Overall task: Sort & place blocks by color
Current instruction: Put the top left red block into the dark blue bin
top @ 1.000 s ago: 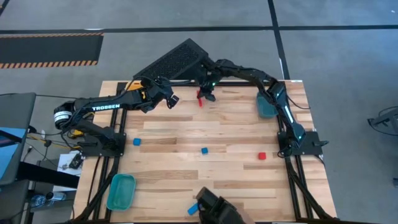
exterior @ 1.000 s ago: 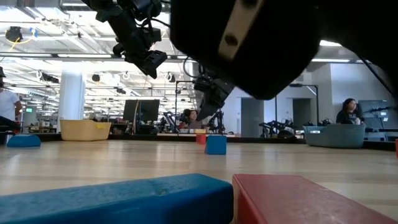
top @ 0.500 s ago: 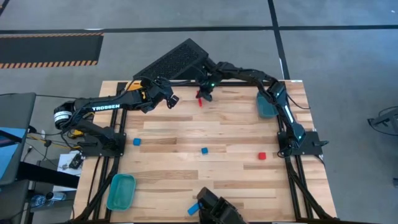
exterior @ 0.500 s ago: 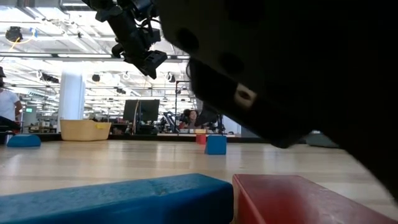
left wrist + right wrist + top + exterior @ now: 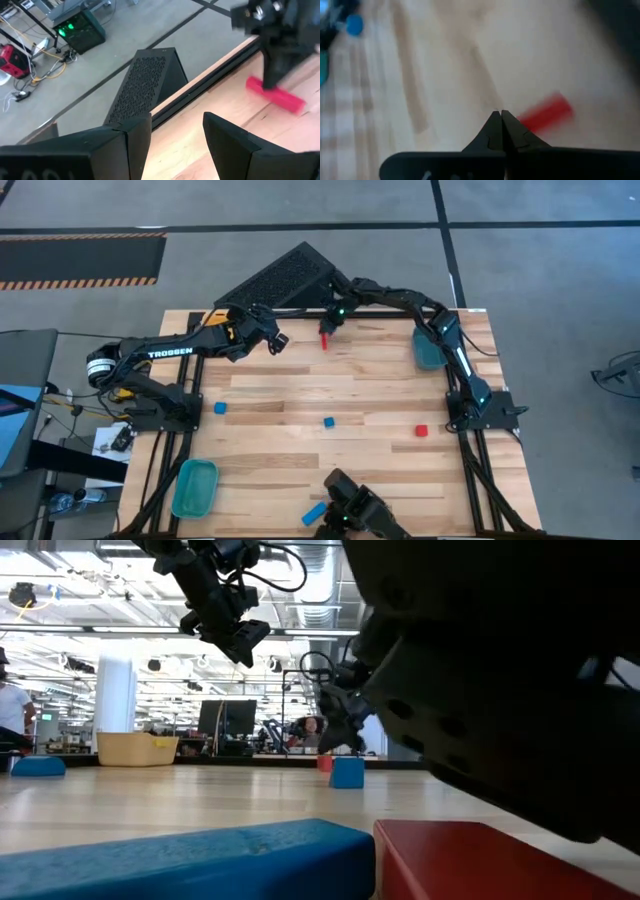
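Right gripper (image 5: 329, 327) reaches to the table's far edge, fingers pressed together on nothing; the right wrist view shows the two tips meeting with bare wood under them. A red bar (image 5: 324, 340) lies flat on the wood just beside those tips, on their near side, close but not gripped; the left wrist view shows the dark gripper standing over one end of it (image 5: 275, 94). Left gripper (image 5: 275, 340) hovers above the table off to the right gripper's left, level with the red bar, fingers (image 5: 227, 138) apart and holding nothing. A black perforated box (image 5: 283, 278) sits just beyond the table's edge, behind both grippers. Other blocks lie well nearer the front than the right gripper: a small blue cube (image 5: 328, 422) mid-table, almost straight in front of it; a red cube (image 5: 422, 431) in front and to its right; another blue cube (image 5: 220, 408) in front and far to its left; a blue bar (image 5: 313, 513) at the near edge. A teal tray (image 5: 427, 352) lies to the gripper's right at the table's side; a second teal tray (image 5: 194, 486) sits at the near-left corner.
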Controlling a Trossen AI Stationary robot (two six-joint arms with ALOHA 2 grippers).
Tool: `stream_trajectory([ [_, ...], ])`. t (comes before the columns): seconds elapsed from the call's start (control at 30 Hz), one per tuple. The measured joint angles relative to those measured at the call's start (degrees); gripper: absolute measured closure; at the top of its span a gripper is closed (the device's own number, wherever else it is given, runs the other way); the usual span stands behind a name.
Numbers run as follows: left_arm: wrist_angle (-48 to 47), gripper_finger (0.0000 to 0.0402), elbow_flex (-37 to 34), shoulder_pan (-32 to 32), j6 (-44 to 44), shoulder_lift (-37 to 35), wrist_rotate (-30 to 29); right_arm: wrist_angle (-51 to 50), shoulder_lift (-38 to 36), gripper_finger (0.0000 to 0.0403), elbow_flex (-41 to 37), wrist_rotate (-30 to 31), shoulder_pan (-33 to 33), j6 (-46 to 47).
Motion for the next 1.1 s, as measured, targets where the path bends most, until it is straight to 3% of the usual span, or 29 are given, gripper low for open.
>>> stream_trajectory([
  [0.1, -0.3, 0.0228, 0.0, -0.7, -0.1, 0.0, 0.0, 0.2, 0.9, 0.0403, 1.5, -0.4, -1.5, 2.5],
  [0.37, 0.0, 0.0228, 0.0, -1.6, 0.1, 0.0, -0.3, -13.6, 1.5, 0.0403, 2.3, 1.7, -3.1, 2.0],
  [0.67, -1.3, 0.0228, 0.0, -1.6, 1.4, 0.0, -0.4, -35.4, 0.8, 0.0403, 1.7, 7.8, -0.3, -8.9],
  [0.9, -5.3, 0.0228, 0.0, -1.6, 1.4, 0.0, -4.0, -26.7, -10.9, 0.0394, -3.2, 16.4, 4.5, -9.8],
  [1.0, -8.2, 0.0228, 0.0, -1.6, 0.8, 0.0, -4.8, -22.6, -18.0, 0.038, -8.7, 21.5, 5.2, -9.8],
  [1.1, -11.4, 0.0228, 0.0, -1.6, -1.6, 0.0, -7.7, -19.4, -25.8, 0.036, -17.2, 22.6, 5.2, -9.8],
])
